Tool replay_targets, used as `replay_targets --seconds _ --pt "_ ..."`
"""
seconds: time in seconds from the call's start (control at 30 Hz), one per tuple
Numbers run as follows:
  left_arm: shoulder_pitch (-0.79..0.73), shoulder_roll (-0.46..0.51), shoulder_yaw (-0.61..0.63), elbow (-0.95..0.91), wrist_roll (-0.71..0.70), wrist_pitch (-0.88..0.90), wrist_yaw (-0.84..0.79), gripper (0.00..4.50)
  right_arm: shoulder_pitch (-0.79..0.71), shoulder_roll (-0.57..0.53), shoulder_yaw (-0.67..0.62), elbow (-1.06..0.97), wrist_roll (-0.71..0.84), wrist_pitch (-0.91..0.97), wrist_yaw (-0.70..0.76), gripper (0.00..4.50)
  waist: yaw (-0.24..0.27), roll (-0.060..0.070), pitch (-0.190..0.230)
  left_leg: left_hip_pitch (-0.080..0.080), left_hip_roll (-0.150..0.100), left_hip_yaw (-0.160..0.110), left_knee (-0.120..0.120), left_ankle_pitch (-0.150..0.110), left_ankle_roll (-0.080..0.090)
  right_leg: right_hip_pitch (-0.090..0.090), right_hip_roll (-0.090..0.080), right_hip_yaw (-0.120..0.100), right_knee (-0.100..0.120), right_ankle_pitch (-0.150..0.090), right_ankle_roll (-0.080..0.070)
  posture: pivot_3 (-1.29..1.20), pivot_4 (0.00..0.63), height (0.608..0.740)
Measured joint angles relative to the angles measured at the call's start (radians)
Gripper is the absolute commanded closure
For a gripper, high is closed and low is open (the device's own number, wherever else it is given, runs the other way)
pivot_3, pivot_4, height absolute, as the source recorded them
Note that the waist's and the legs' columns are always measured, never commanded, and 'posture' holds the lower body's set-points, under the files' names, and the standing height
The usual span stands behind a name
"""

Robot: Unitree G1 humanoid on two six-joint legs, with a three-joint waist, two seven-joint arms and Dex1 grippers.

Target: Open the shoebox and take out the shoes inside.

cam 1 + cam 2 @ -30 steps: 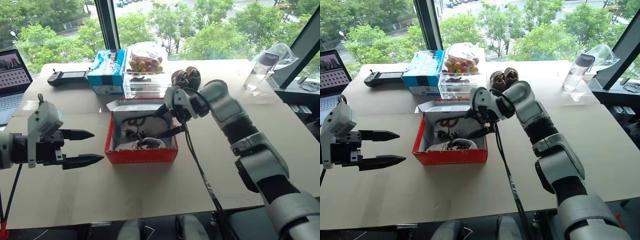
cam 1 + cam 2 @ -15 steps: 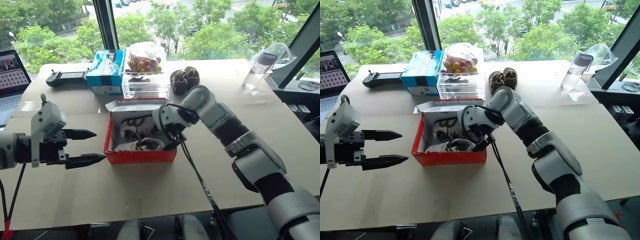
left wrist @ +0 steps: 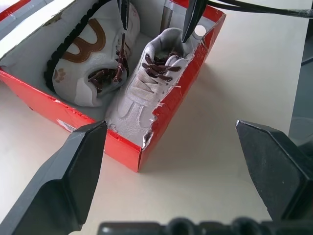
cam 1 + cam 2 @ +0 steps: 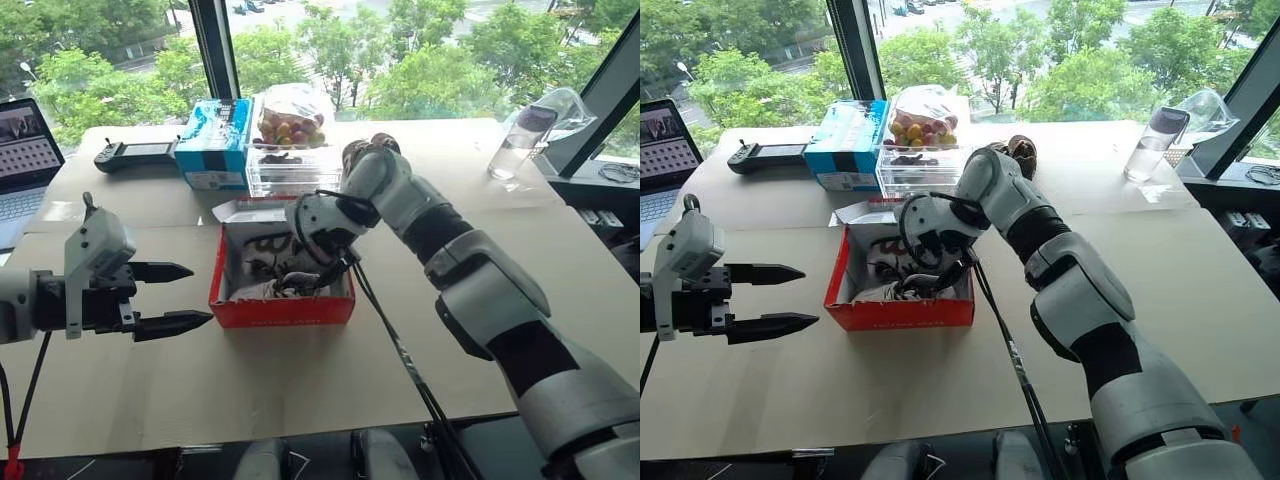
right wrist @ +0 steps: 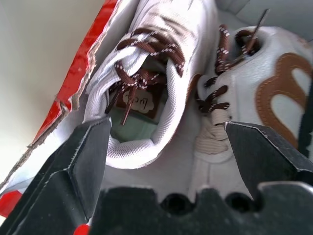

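While the right arm crosses in front of it, the shoebox sits open on the cardboard-covered table, its far wall and part of its inside hidden behind the right gripper, whose spread fingers dip into the box over the shoes. Off to the box's left, close to it, the left gripper hovers with its fingers wide. Behind the box, the blue box and a clear fruit container stand side by side; the dark brown shoes are mostly covered by the arm.

From the left wrist, both sneakers lie side by side in the red box, whose near corner is torn. Two thin dark fingertips come down over the nearer shoe's heel.

From the right wrist, the spread black fingers straddle the heel opening of one sneaker; whether they touch it is unclear. The other shoe is cut off at the frame edge.
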Motion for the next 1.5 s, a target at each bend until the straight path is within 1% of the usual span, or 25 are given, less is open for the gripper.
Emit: replay_targets --seconds 0.13,0.17,0.2,0.23,0.27,0.43,0.57,0.7,0.77,0.87,1.03,1.13,1.23,1.33,1.43,1.5 --pt "0.005 -0.008 0.0 -0.003 0.0 0.0 0.005 0.0 -0.001 0.016 -0.003 0.02 -0.004 -0.008 0.0 0.06 0.0 0.0 0.0 0.0 0.0 0.0 0.0 0.0 0.0 0.0 0.0 0.0 0.0 0.0 0.0 0.0 0.15 0.74" --pt "0.009 -0.01 0.0 -0.007 0.0 0.0 0.005 0.0 -0.001 0.023 -0.003 0.028 -0.01 -0.012 0.0 0.58 0.0 0.0 0.0 0.0 0.0 0.0 0.0 0.0 0.0 0.0 0.0 0.0 0.0 0.0 0.0 0.0 0.15 0.74" --pt "0.012 -0.012 0.0 -0.011 0.0 0.0 0.007 0.0 -0.001 0.032 -0.005 0.039 -0.019 -0.017 0.0 0.71 0.0 0.0 0.0 0.0 0.0 0.0 0.0 0.0 0.0 0.0 0.0 0.0 0.0 0.0 0.0 0.0 0.15 0.74" --pt "0.012 -0.012 0.0 -0.013 0.0 0.0 0.008 0.0 -0.001 0.041 -0.006 0.049 -0.027 -0.022 0.0 1.13 0.0 0.0 0.0 0.0 0.0 0.0 0.0 0.0 0.0 0.0 0.0 0.0 0.0 0.0 0.0 0.0 0.15 0.74" --pt "0.012 -0.012 0.0 -0.014 0.0 0.0 0.009 0.0 -0.001 0.046 -0.006 0.059 -0.032 -0.03 -0.002 1.4 0.0 0.0 0.0 0.0 0.0 0.0 0.0 0.0 0.0 0.0 0.0 0.0 0.0 0.0 0.0 0.0 0.15 0.74" --pt "0.014 -0.014 0.0 -0.016 -0.001 0.0 0.015 0.0 -0.001 0.066 -0.018 0.109 -0.069 -0.077 -0.025 3.18 0.001 0.0 0.0 0.0 0.0 0.0 0.0 0.0 0.0 0.0 0.0 0.0 0.0 0.0 0.0 0.0 0.15 0.74" --pt "0.014 -0.015 0.0 -0.019 -0.003 0.0 0.02 0.0 -0.001 0.071 -0.035 0.121 -0.078 -0.083 -0.029 4.44 0.0 0.0 0.0 0.0 0.0 0.0 -0.001 0.0 0.0 0.0 0.0 0.0 0.0 0.0 0.0 0.0 0.15 0.74" --pt "0.015 -0.015 0.0 -0.02 -0.004 0.0 0.021 0.0 -0.021 0.071 -0.047 0.123 -0.086 -0.084 -0.03 4.48 -0.001 0.0 0.0 0.0 0.0 0.0 -0.001 0.0 -0.001 0.0 0.0 0.0 0.0 0.0 0.0 0.0 0.15 0.74" --pt "0.014 -0.015 0.0 -0.02 -0.004 0.0 0.021 0.0 -0.058 0.064 -0.071 0.123 -0.085 -0.084 -0.025 4.48 -0.003 0.001 0.0 0.0 0.0 0.0 -0.001 0.0 -0.001 -0.001 0.0 0.0 0.0 0.0 0.0 0.0 0.15 0.74" --pt "0.004 -0.015 -0.005 -0.018 -0.004 -0.002 0.022 0.0 -0.124 0.035 -0.108 0.116 -0.078 -0.084 -0.014 4.48 -0.002 0.001 0.0 0.0 0.0 0.0 -0.001 0.0 -0.001 -0.001 0.0 0.0 0.0 0.0 0.0 0.0 0.15 0.74" --pt "-0.029 -0.015 -0.039 -0.007 -0.001 -0.009 0.022 0.0 -0.137 -0.013 -0.127 0.085 -0.057 -0.084 0.002 4.48 0.003 0.001 0.0 0.0 -0.001 0.0 -0.001 0.0 -0.001 0.0 0.0 0.0 0.0 0.0 0.0 0.0 0.15 0.74" --pt "-0.043 -0.015 -0.063 0.006 0.002 -0.015 0.021 0.0 -0.147 -0.108 -0.137 0.05 0.0 -0.06 0.003 4.48 0.006 0.001 0.001 -0.001 -0.001 -0.001 -0.001 0.0 -0.001 0.0 -0.001 -0.001 0.0 0.0 0.0 0.0 0.15 0.74" --pt "-0.054 -0.015 -0.074 0.009 0.002 -0.018 0.021 0.0 -0.174 -0.198 -0.185 0.05 0.069 0.026 0.003 4.48 0.004 0.0 0.001 -0.001 0.0 -0.001 -0.001 0.0 -0.001 -0.001 -0.001 0.0 -0.001 0.0 0.0 0.0 0.15 0.74" --pt "-0.06 -0.015 -0.085 0.012 0.002 -0.02 0.016 0.0 -0.21 -0.29 -0.239 0.065 0.15 0.156 0.003 4.48 0.001 0.0 0.001 -0.001 0.0 0.0 -0.002 0.0 -0.001 -0.001 -0.001 0.0 -0.001 0.0 0.0 0.0 0.15 0.74" --pt "-0.083 -0.015 -0.109 0.033 0.004 -0.024 0.009 0.0 -0.219 -0.397 -0.297 0.109 0.155 0.222 -0.005 4.48 0.002 0.0 0.001 0.0 0.0 0.0 -0.002 0.0 0.0 0.0 -0.001 0.0 -0.001 0.0 0.0 0.0 0.15 0.74" --pt "-0.107 -0.015 -0.129 0.048 0.012 -0.026 0.005 0.0 -0.203 -0.469 -0.304 0.132 0.124 0.233 -0.028 4.48 0.005 0.0 0.001 0.0 -0.001 0.0 -0.002 0.0 0.001 0.0 -0.001 0.0 -0.001 0.0 0.0 0.0 0.15 0.74"
